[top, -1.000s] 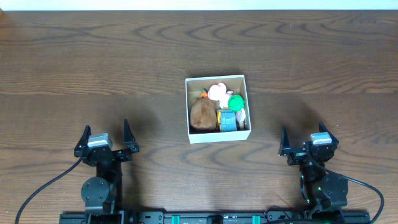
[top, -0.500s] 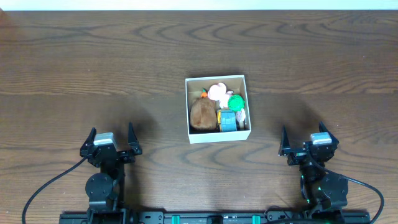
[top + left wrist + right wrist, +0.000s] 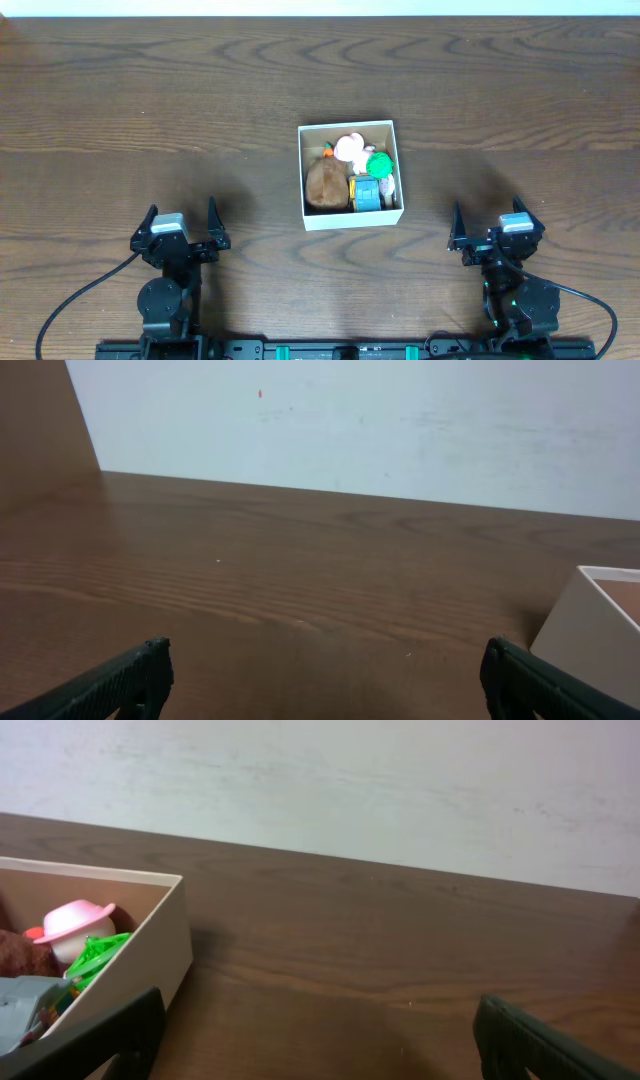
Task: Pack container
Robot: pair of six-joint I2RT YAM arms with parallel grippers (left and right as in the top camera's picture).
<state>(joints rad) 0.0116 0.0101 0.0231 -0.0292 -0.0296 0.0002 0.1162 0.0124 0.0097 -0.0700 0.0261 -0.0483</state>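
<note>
Left gripper (image 3: 181, 208) parked low, jaws wide, empty; right gripper (image 3: 488, 212) likewise; container (image 3: 352, 220) between, apart.

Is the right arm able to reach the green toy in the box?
Probably yes. The right claw is open and empty, only bare table lies between it and the container, and the green toy sits uncovered near the right wall.
</note>
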